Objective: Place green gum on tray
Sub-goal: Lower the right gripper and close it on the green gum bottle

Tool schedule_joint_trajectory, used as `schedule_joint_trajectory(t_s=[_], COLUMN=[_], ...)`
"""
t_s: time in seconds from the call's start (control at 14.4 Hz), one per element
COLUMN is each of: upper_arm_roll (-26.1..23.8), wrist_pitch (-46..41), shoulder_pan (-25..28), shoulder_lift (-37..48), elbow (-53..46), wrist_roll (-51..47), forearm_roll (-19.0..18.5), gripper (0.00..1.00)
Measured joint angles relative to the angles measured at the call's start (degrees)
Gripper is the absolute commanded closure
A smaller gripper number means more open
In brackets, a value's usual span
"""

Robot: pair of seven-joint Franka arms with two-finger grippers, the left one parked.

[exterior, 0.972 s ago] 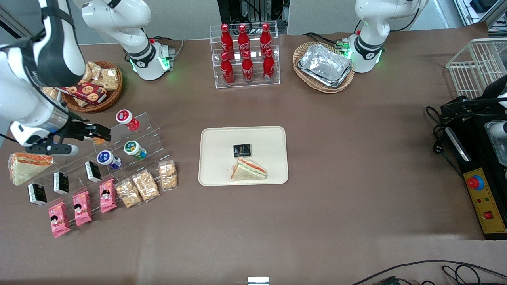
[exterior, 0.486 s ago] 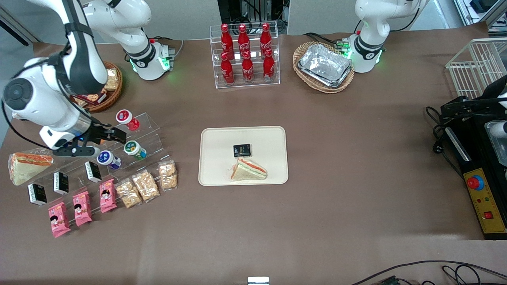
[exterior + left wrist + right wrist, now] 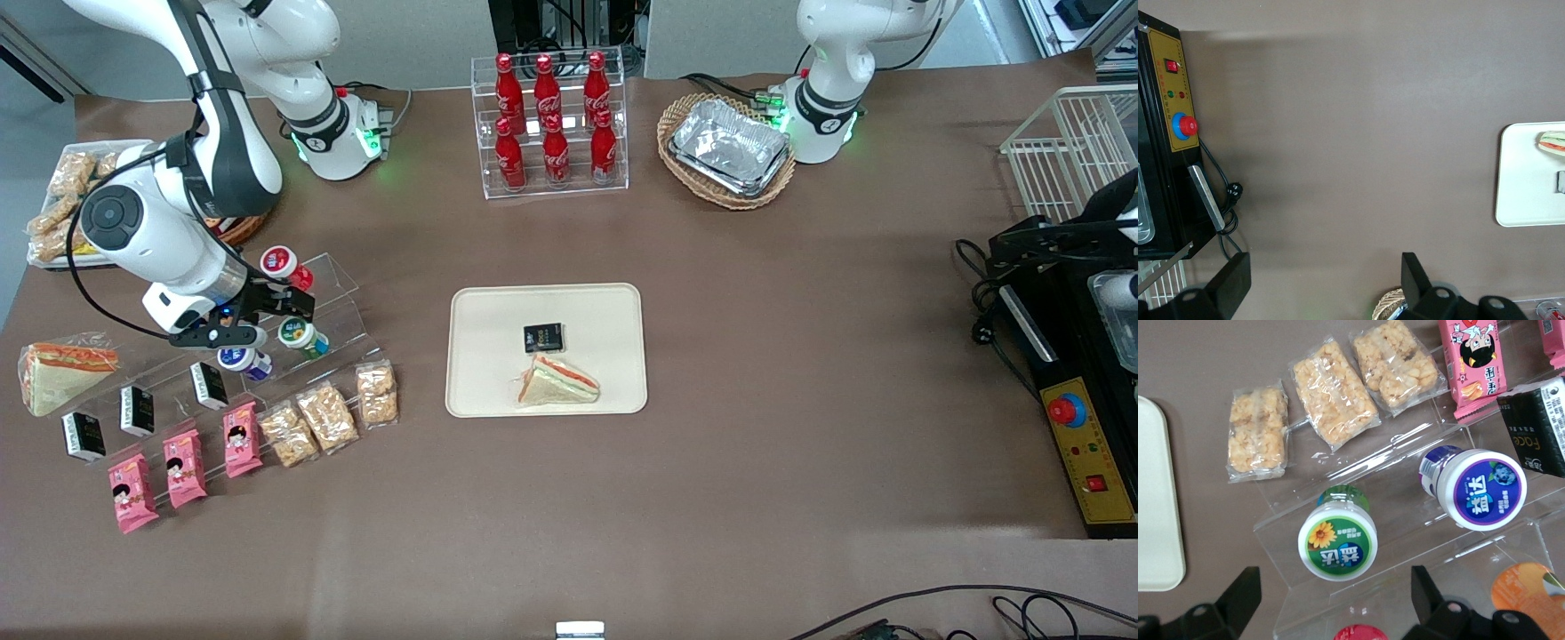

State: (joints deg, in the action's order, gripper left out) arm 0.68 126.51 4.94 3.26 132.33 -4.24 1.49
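The spread pincer (image 3: 298, 304) hovers just above one green-bodied, white-lidded gum bottle (image 3: 1337, 540) on the clear acrylic step shelf (image 3: 1405, 520), well apart from one cream rectangular tray (image 3: 484, 307) holding one sandwich (image 3: 558, 380).

Hidden and cut off near the stand

The hand (image 3: 289, 313) hides part of the green gum (image 3: 303, 337); the tray (image 3: 1158, 513) runs off the wrist picture's edge.

Gripper (image 3: 298, 307) w/ parted jaws just above green gum (image 3: 302, 335); tray (image 3: 480, 356) well apart.
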Motion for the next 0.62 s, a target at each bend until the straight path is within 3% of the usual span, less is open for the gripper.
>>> schedule_joint_trajectory(t_s=[0.62], upper_arm_roll=[0.01], wrist_pitch=[6.91], shoulder_pan=[0.08], shoulder_lift=[-0.95], elbow=[3.53], wrist_roll=[0.00], forearm_roll=[0.00], gripper=[0.00])
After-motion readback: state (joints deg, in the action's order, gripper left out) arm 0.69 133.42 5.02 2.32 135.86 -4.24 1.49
